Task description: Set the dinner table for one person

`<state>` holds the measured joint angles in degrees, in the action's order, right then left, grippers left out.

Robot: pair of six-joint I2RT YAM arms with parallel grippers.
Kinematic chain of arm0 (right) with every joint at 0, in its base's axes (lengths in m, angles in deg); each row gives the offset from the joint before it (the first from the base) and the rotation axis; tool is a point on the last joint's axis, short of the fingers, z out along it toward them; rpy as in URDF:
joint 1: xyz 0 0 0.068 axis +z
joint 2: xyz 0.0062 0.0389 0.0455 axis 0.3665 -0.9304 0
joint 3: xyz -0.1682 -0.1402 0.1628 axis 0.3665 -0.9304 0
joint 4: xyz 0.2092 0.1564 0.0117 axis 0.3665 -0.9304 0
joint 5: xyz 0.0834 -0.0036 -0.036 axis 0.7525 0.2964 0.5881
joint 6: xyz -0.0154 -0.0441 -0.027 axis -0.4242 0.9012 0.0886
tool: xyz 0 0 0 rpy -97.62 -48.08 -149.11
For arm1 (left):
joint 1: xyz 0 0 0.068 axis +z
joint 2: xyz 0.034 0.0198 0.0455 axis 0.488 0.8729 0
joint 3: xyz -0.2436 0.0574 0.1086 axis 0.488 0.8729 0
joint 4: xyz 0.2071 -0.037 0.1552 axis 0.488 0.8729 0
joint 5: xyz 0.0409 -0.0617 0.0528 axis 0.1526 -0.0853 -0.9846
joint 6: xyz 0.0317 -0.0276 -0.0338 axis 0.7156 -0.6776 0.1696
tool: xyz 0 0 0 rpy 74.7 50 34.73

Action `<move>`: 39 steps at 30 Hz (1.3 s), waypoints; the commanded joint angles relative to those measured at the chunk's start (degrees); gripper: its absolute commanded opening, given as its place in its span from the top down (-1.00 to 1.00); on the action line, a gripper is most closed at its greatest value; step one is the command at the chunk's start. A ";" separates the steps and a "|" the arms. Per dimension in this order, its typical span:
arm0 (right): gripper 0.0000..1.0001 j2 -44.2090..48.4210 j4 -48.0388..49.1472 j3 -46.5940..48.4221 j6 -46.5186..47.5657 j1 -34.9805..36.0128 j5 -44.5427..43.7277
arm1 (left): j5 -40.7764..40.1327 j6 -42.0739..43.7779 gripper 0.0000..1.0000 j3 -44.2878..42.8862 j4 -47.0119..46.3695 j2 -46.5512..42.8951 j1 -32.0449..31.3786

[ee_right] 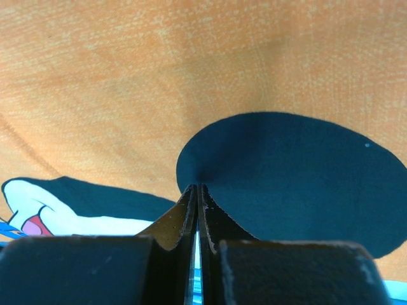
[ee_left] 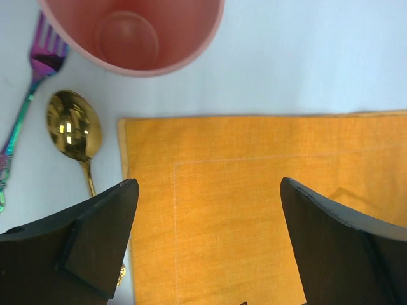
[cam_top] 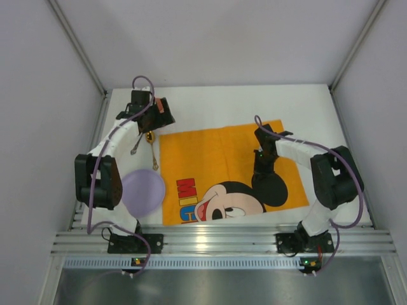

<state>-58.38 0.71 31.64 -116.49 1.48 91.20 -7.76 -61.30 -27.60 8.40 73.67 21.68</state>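
The dinner table [cam_top: 254, 101] is a white top with an orange Mickey Mouse placemat [cam_top: 222, 152] in its middle. Off the mat's far left corner stand a pink cup [ee_left: 127, 32], an iridescent fork [ee_left: 25, 108] and a gold spoon [ee_left: 73, 130]. My left gripper [cam_top: 154, 119] hovers open over that corner [ee_left: 208, 184], with nothing between its fingers. A lilac plate [cam_top: 143, 192] lies on the table left of the mat. My right gripper [cam_top: 260, 173] is shut and empty, its tips [ee_right: 197, 189] down on the mat at the edge of Mickey's black ear [ee_right: 286, 178].
Aluminium rails [cam_top: 222, 240] run along the near edge, where both arm bases are bolted. Grey walls close in the table at the left, right and back. The fork [cam_top: 136, 145] and spoon [cam_top: 152, 151] lie close together between the left arm and the mat.
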 commanded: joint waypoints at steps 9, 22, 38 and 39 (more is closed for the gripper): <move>1.00 -5.15 16.49 11.42 -3.36 1.09 17.89 | -3.80 -1.06 -0.98 -3.01 6.36 -6.98 -1.25; 1.00 -28.79 18.53 36.21 -9.87 14.11 21.96 | -8.28 -4.40 -0.97 -2.92 16.38 -17.34 -7.06; 1.00 -42.16 7.55 52.82 -2.49 9.72 13.96 | -14.26 -4.05 -0.98 -0.63 25.18 -27.29 -7.32; 1.00 -42.51 7.11 53.62 -2.23 9.45 14.05 | -14.43 -4.05 -0.97 -0.72 25.35 -27.20 -7.32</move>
<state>-98.46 10.50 81.69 -121.19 12.83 109.38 -20.70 -65.15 -28.72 31.76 47.55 14.53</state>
